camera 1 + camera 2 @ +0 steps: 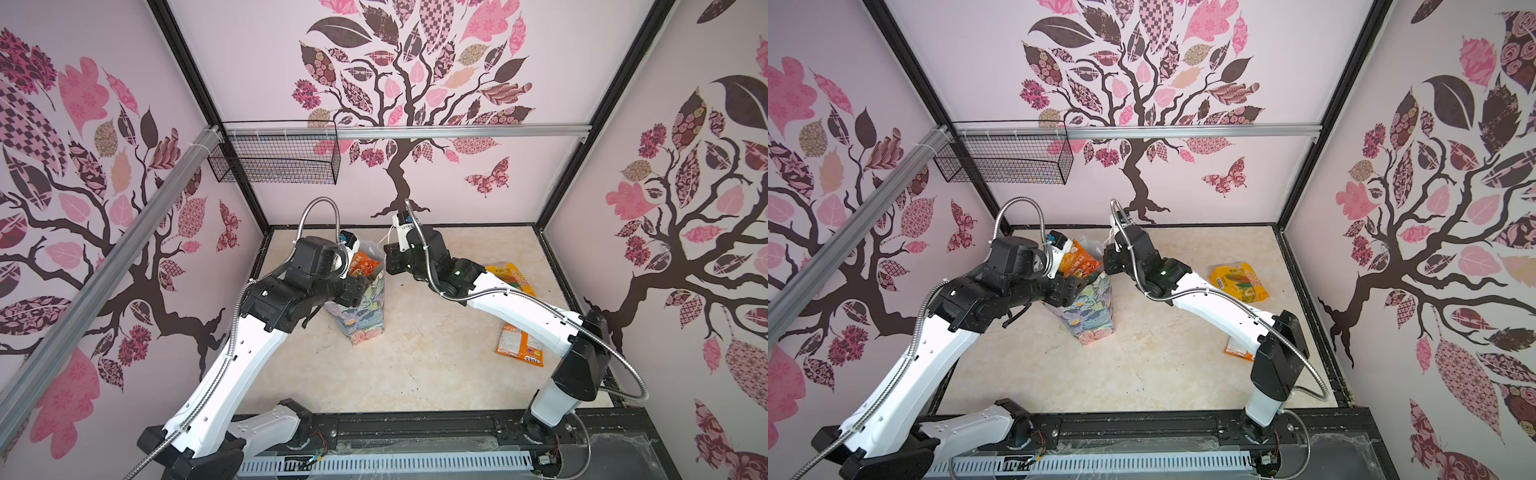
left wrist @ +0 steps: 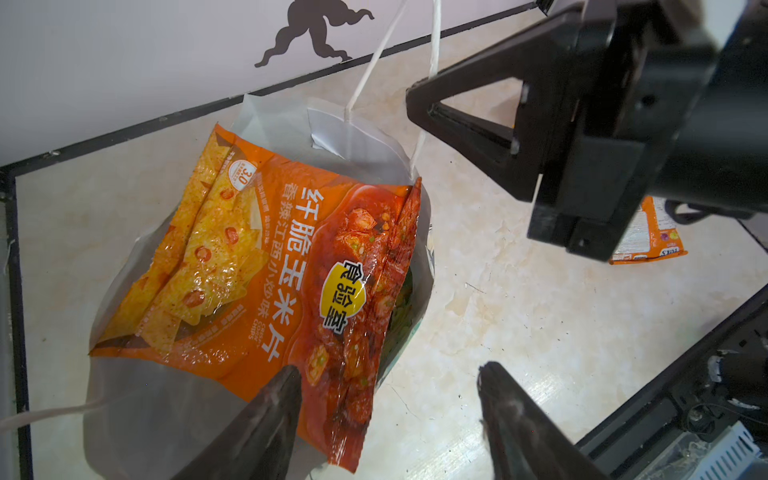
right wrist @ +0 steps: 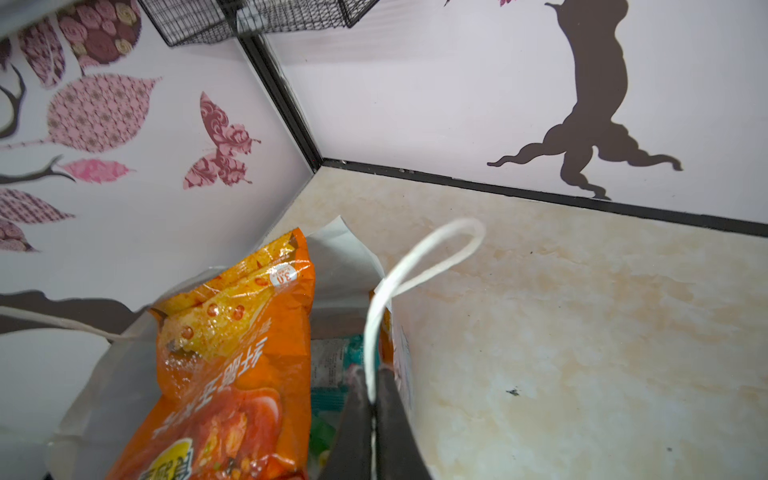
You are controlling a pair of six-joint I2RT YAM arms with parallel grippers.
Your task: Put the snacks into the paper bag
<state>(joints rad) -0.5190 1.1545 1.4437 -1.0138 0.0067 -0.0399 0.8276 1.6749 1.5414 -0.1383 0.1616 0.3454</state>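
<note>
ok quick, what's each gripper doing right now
left gripper: open, holding nothing; the orange snack packet sits in the paper bag mouth
right gripper: closed on the bag's white cord handle

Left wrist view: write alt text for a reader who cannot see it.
An orange snack packet sticks out of the open paper bag. The left claw is open beside it; the right claw holds the bag's white cord handle.

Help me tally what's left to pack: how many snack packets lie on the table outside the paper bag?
2. A yellow packet lies beyond the right arm; an orange-and-white packet lies nearer the front, partly under it. The arms may hide more.
</note>
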